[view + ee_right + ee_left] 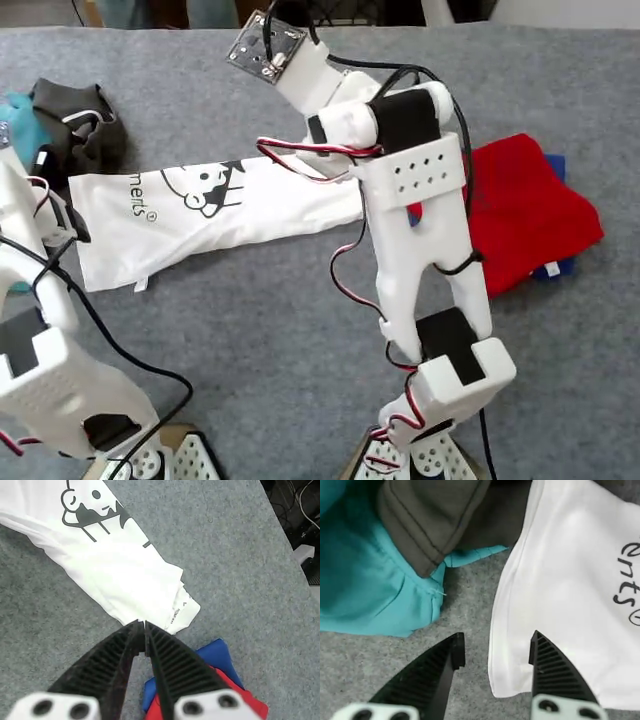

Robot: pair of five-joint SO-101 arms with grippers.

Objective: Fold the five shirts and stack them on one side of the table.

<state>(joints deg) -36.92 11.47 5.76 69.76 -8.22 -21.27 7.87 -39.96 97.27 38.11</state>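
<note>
White shirt (220, 215), folded into a long strip, lies across the tabletop (250, 330). Your left fingers (435, 670) gape astride one corner and your right fingers (115, 655) sit closed at the opposite end, seemingly poised for the crosswise fold.

Your left gripper (495, 650) hung low, its fingers (437, 667) spread apart; your right gripper (144, 626) (arm (425, 240) stretched well forward) had both fingers (175, 667) pressed together.

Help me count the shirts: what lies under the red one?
A blue shirt lies under the red shirt, and only its edges peek out. The rest of it, and anything else beneath, is covered.
</note>
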